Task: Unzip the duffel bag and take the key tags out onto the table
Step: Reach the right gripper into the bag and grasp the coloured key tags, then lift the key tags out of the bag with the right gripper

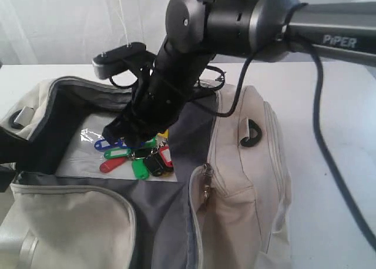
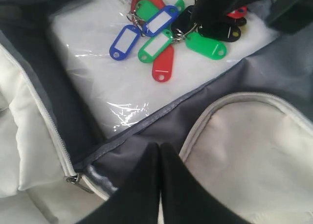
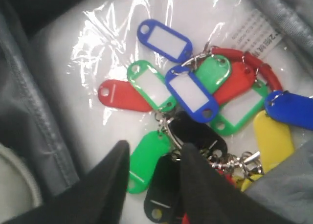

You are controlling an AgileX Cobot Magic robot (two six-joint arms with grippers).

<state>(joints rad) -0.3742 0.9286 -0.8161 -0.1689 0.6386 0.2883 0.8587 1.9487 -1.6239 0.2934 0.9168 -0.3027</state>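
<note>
The cream duffel bag (image 1: 252,181) lies unzipped on the white table (image 1: 341,110), its grey lining showing. The key tags (image 1: 138,157), a bunch in red, green, blue, yellow and black, lie inside it on a clear plastic sheet (image 3: 117,33). My right gripper (image 3: 154,145) reaches down into the bag, open, with a green tag (image 3: 146,160) and a black tag (image 3: 164,185) lying between its fingers. My left gripper (image 2: 160,146) is shut on the bag's grey inner edge (image 2: 127,155), a little short of the key tags (image 2: 161,33).
A dark metal zipper pull (image 1: 207,190) hangs at the end pocket, and another (image 2: 73,179) sits near my left gripper. The right arm's black cable (image 1: 320,122) loops over the table. A black strap loop (image 1: 252,134) sits on the bag's right side.
</note>
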